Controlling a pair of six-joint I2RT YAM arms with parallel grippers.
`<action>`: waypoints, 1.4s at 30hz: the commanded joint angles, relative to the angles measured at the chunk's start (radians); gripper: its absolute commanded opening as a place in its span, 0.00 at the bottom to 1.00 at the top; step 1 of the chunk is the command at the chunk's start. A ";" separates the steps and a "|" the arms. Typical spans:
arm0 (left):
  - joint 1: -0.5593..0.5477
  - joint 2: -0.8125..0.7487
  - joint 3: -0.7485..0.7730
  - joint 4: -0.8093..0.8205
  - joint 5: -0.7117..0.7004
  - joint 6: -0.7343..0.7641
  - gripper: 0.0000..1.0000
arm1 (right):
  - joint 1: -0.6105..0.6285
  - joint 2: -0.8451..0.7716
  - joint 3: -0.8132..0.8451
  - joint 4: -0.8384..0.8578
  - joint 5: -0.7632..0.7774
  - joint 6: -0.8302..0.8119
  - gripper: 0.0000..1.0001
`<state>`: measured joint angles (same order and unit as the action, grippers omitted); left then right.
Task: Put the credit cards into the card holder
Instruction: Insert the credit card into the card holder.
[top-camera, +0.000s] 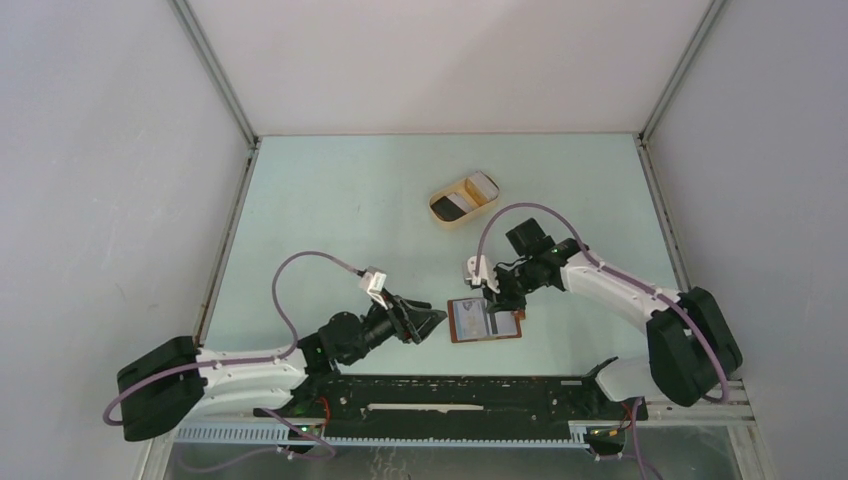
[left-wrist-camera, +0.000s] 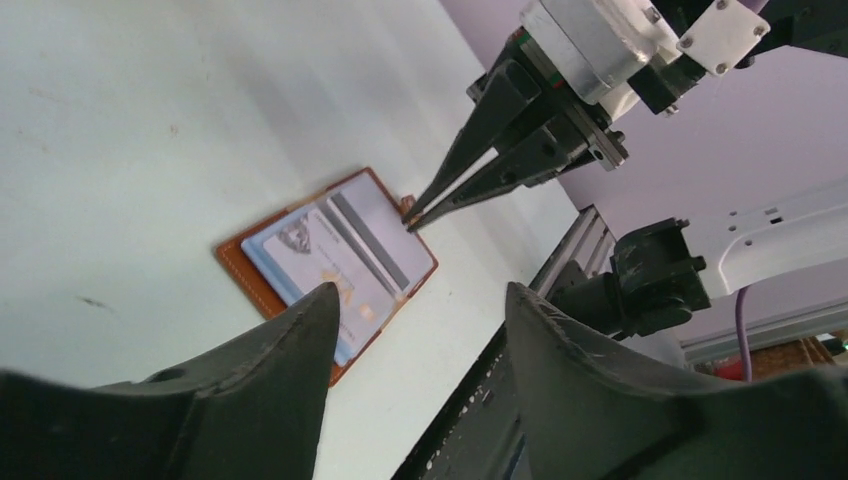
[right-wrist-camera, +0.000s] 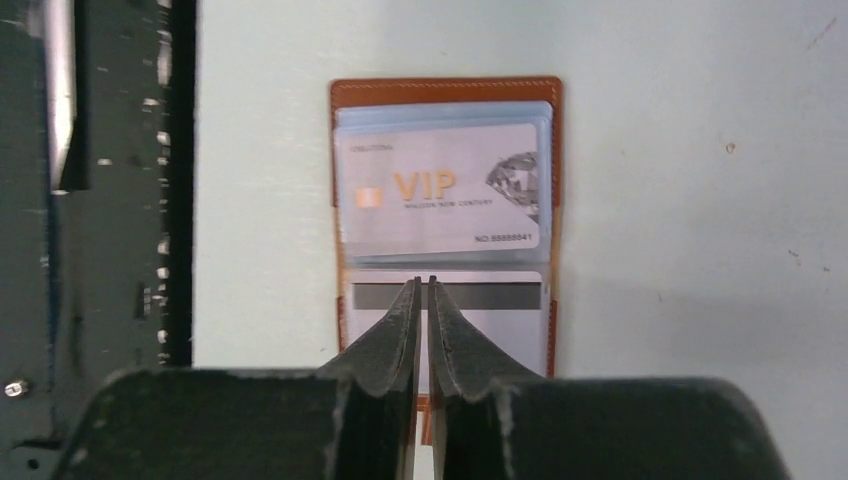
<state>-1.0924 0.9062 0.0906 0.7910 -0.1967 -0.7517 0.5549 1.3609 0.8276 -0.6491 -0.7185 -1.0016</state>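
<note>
The card holder (top-camera: 485, 320) lies open and flat on the table in front of the arms, reddish-brown (right-wrist-camera: 445, 90). Two of the credit cards sit in it: a silver VIP card (right-wrist-camera: 440, 190) and a pale card with a dark stripe (right-wrist-camera: 500, 320). My right gripper (right-wrist-camera: 422, 281) points down over the striped card, its jaws shut to a narrow slit with nothing visible between the tips. From the left wrist, those tips (left-wrist-camera: 412, 222) meet at the holder's edge by its small tab. My left gripper (left-wrist-camera: 420, 292) stands open and empty just left of the holder (left-wrist-camera: 245, 262).
A beige oval tray (top-camera: 440, 222) stands farther back, holding a black card (top-camera: 452, 204) and a white card (top-camera: 480, 186). The black base rail (top-camera: 450, 395) runs along the near edge, close to the holder. White walls enclose the table.
</note>
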 joint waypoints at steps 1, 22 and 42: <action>0.005 0.108 0.002 0.126 -0.002 -0.045 0.58 | 0.036 0.052 0.012 0.105 0.137 0.034 0.11; 0.045 0.587 0.125 0.310 0.081 -0.174 0.35 | 0.109 0.188 0.043 0.123 0.214 0.075 0.04; 0.078 0.738 0.135 0.436 0.122 -0.279 0.33 | 0.140 0.254 0.060 0.096 0.267 0.067 0.04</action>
<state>-1.0187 1.6310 0.1825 1.1744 -0.0929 -1.0153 0.6823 1.5867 0.8631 -0.5430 -0.4747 -0.9356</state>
